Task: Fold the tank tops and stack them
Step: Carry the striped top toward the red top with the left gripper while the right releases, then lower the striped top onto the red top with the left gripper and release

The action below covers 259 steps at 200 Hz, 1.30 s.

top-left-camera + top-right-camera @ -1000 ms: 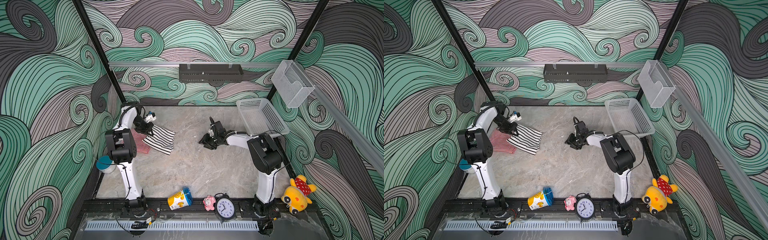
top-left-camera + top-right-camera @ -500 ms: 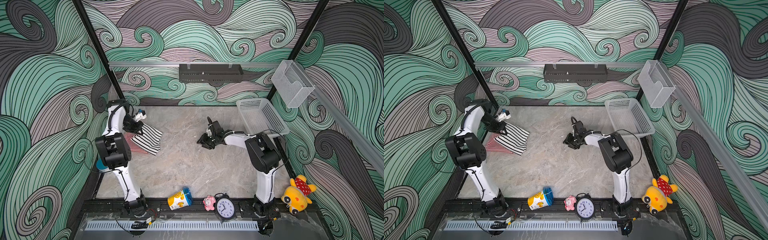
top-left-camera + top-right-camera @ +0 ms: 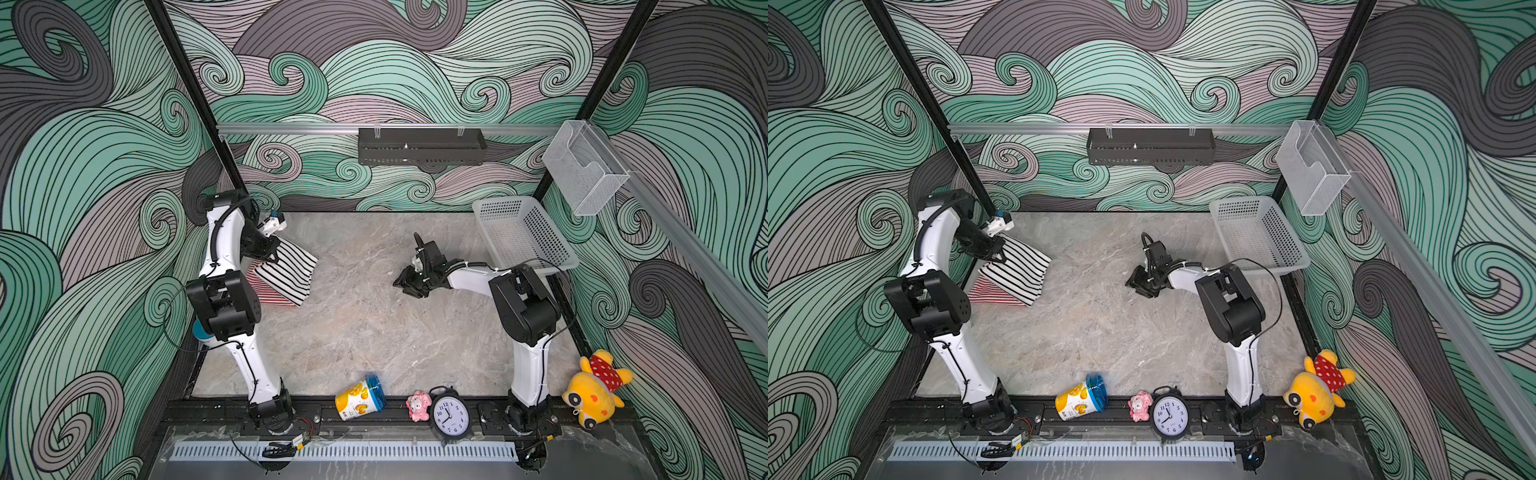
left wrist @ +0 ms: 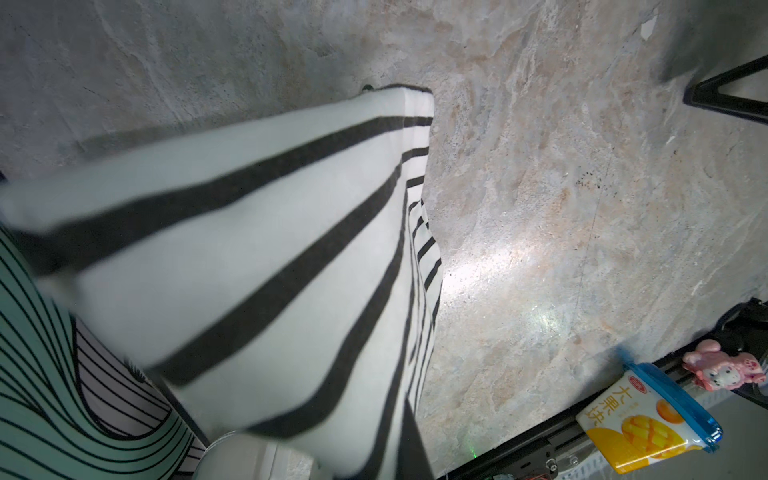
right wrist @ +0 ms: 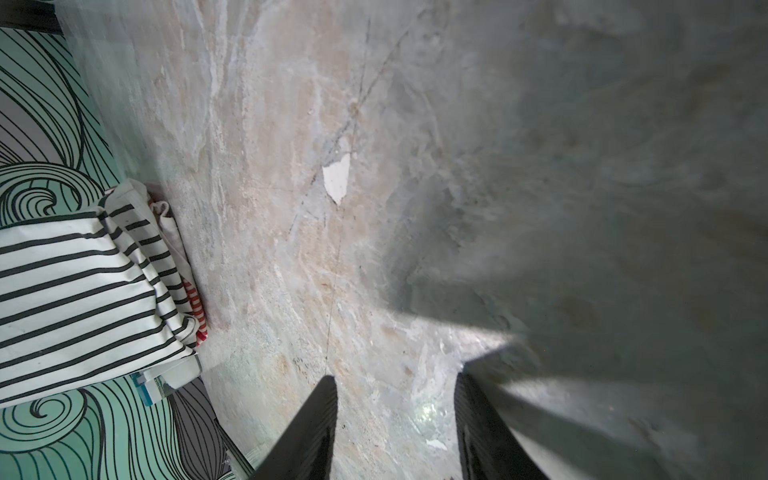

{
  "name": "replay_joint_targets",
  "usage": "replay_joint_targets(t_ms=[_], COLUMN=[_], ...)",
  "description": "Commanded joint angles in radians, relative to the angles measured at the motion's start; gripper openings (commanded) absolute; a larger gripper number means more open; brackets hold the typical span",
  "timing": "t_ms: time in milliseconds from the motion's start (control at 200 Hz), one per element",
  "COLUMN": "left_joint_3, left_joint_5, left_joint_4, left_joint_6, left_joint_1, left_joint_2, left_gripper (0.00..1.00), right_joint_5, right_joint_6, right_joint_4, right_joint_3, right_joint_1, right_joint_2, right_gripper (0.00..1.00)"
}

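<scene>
Table point(image 3: 353, 332): marbled grey slab under both of my arms, bare across its middle.
Basket point(image 3: 498, 203): pale perforated plastic, tilted at the far right corner, well apart from the clothes.
Black-and-white tank top point(image 3: 286, 268): on the far left of the table in both top views point(image 3: 1017, 266). It overlaps the red one. One edge is raised off the surface where I grip it, and the rest slopes down to the table. My left wrist camera sees its stripes point(image 4: 249, 249) hanging close below the lens.
Red-and-white tank top point(image 3: 272, 293): flat on the table beneath the black-and-white one. Only a strip of it shows along the near-left side. From my right wrist just a sliver of red stripe point(image 5: 195, 307) peeks out.
Plush toy point(image 3: 592, 395): yellow, in red polka-dot cloth, off the table at the near right.
My left gripper point(image 3: 268, 249): jaws pinched tight on the raised edge of the black-and-white tank top.
My right gripper point(image 3: 405, 282): low over the bare middle of the table, well apart from both tops. Its dark fingers point(image 5: 316, 424) stand apart with nothing between them.
Snack tub point(image 3: 359, 401): yellow with a blue lid, on its side at the near edge.
Alarm clock point(image 3: 451, 415): black, upright on the front rail.
Pink figurine point(image 3: 417, 406): just beside the clock.
</scene>
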Motion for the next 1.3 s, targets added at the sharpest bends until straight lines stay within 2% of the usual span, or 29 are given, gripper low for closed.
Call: replay_joint_targets(t_ms=[0, 626, 1291], left_joint_3=[0.042, 0.05, 0.005], left_joint_5=[-0.011, -0.034, -0.208], left_joint_4=[-0.063, 0.0, 0.236], left_joint_6=[0.028, 0.055, 0.036], left_joint_1=[0.018, 0.08, 0.107], left_joint_2=[-0.039, 0.01, 0.154], left_gripper=[0.0, 0.0, 0.0], right_joint_5=[0.009, 0.022, 0.029], right_joint_6=[0.019, 0.019, 0.009], right_joint_4=[-0.007, -0.028, -0.04], right_joint_3=[0.005, 0.01, -0.013], right_joint_1=[0.006, 0.012, 0.013], right_joint_2=[0.016, 0.007, -0.011], right_gripper=[0.48, 0.47, 0.46])
